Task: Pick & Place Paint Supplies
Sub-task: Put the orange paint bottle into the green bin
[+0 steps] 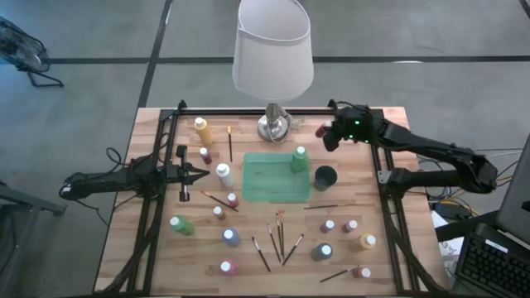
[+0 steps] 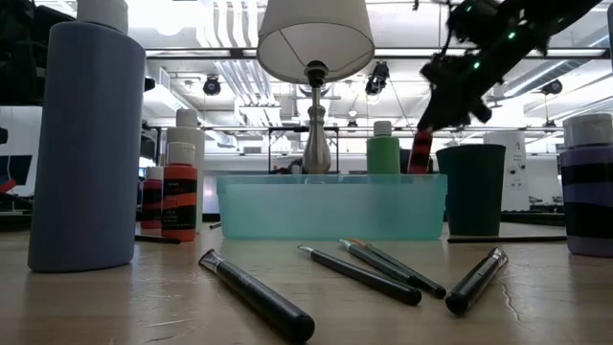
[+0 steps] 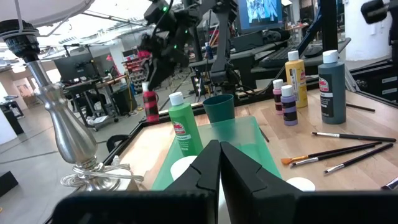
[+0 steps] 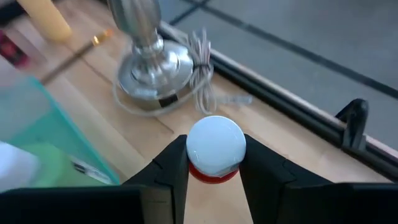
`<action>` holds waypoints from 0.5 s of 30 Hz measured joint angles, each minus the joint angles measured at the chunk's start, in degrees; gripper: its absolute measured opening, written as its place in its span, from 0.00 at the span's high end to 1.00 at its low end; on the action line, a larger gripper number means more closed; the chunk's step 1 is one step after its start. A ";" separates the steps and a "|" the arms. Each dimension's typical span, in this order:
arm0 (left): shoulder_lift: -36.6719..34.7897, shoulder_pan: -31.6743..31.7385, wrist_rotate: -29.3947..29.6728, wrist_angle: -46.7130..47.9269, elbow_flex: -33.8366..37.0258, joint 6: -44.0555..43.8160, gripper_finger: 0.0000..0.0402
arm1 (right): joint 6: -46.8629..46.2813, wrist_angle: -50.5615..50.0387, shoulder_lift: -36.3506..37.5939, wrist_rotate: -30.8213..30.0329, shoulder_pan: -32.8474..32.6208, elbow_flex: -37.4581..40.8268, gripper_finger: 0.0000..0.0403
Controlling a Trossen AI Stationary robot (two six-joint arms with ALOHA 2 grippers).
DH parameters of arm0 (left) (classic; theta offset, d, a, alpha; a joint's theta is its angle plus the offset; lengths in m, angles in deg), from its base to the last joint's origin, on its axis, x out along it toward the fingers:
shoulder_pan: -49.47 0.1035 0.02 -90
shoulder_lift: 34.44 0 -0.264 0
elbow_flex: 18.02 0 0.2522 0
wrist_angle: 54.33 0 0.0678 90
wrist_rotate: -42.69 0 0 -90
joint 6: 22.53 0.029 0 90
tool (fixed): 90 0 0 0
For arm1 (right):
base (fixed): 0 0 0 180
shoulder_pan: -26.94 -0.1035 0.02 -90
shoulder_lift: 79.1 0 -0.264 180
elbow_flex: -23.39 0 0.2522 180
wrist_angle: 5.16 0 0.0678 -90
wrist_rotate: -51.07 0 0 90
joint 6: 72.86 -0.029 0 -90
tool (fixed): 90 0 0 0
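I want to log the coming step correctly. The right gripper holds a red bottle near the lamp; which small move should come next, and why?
Probably carry it sideways toward the green tray. The right gripper is shut on the red bottle, held above the table near the lamp. One green bottle already stands in the tray, which has free room. The left gripper waits at the table's left.

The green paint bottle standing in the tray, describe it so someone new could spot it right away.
Find the lamp at the table's far edge; just in front lies a teal tray. The green bottle stands upright in its corner nearest the dark cup, the only bottle inside the tray.
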 joint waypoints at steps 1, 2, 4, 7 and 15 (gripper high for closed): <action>-0.01 0.00 0.00 0.00 0.00 0.00 0.96 | -0.91 0.04 1.50 0.09 -0.04 0.00 0.73; -0.02 -0.02 -0.02 0.00 0.00 0.00 0.96 | -1.41 0.02 3.02 0.14 -0.25 -0.09 0.73; -0.01 -0.01 0.00 0.00 0.00 0.00 0.96 | -1.54 -0.16 5.44 0.13 -0.88 -0.91 0.73; -0.01 -0.01 -0.01 -0.01 0.00 0.00 0.96 | -1.24 -0.16 7.79 0.19 -1.65 -3.21 0.73; 0.00 0.01 0.00 0.00 0.00 0.00 0.96 | 0.02 -6.49 7.19 0.23 -4.59 -13.50 0.73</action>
